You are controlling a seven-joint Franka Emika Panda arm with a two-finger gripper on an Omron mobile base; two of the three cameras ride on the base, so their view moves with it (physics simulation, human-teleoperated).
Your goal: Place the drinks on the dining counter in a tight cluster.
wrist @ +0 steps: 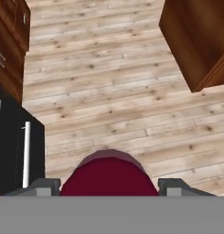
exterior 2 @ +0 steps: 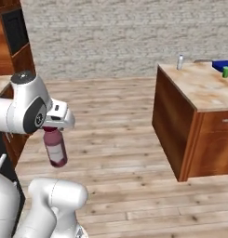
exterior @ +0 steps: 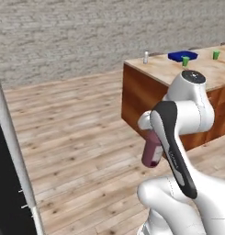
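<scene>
My gripper (exterior 2: 52, 128) is shut on the neck of a maroon juice bottle (exterior 2: 55, 148), which hangs upright over the wooden floor. In the left base view the bottle (exterior: 152, 151) shows just behind my forearm. The hand view looks down on its dark red shoulder (wrist: 109, 176), held between the two fingertips (wrist: 40, 186). The dining counter (exterior: 164, 69), with a tan top and wooden base, stands ahead to the right, apart from the held bottle. A small clear water bottle (exterior: 145, 57) stands at the counter's far corner (exterior 2: 180, 61).
A blue flat object (exterior: 182, 55) and two green cups (exterior: 185, 60) (exterior: 216, 54) sit on the counter top. Wooden cabinets (exterior 2: 13, 32) and a black appliance with a silver handle (wrist: 13, 151) stand on my left. Open plank floor (exterior 2: 115, 116) lies between me and the counter.
</scene>
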